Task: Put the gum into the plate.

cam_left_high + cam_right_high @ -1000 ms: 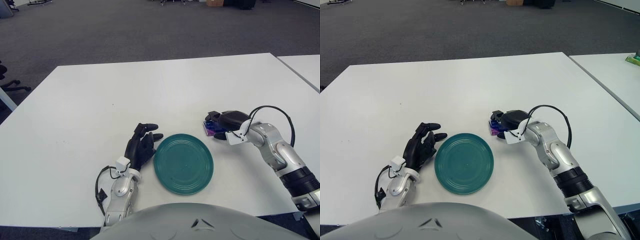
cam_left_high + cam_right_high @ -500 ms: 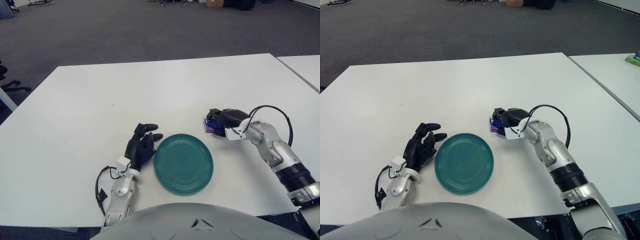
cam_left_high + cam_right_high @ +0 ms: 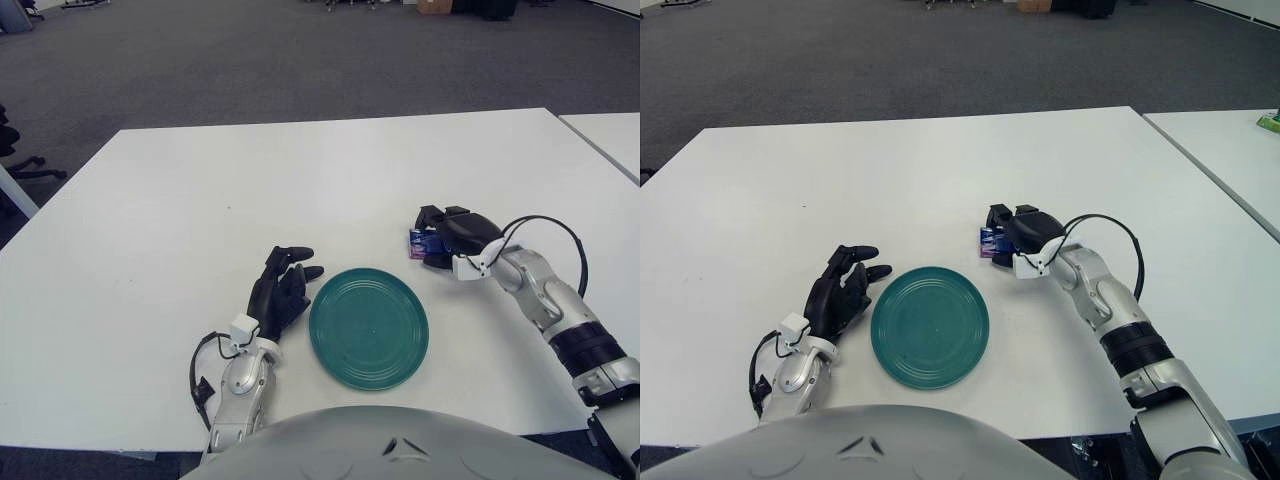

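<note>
1. Left eye view: my right hand (image 3: 452,232) is out over the white table (image 3: 150,220), beyond and to the right of the green plate (image 3: 368,327). Its dark fingers are curled around the gum (image 3: 419,243), a small blue and purple pack that pokes out on the side of the hand facing the plate. I cannot tell whether the pack touches the tabletop or hangs just above it. The gum is near the plate's far right rim but outside it.

2. Left eye view: my left hand (image 3: 280,290) shows just beside the plate's left edge, fingers loosely bent and their tips pointing to the right, gripping nothing. A black cable (image 3: 205,365) loops by its wrist.

3. Right eye view: the same layout. My right hand (image 3: 1025,232) is closed on the gum (image 3: 987,243), which sticks out toward the left of the hand, just beyond the plate's (image 3: 930,327) upper right rim. A black cable (image 3: 1105,228) arcs over my right forearm.

4. Right eye view: my left hand (image 3: 843,288) sits to the left of the plate, fingers relaxed and apart, with nothing between them. The plate holds nothing. A second white table (image 3: 1230,160) stands off to the right, separated by a narrow gap.
</note>
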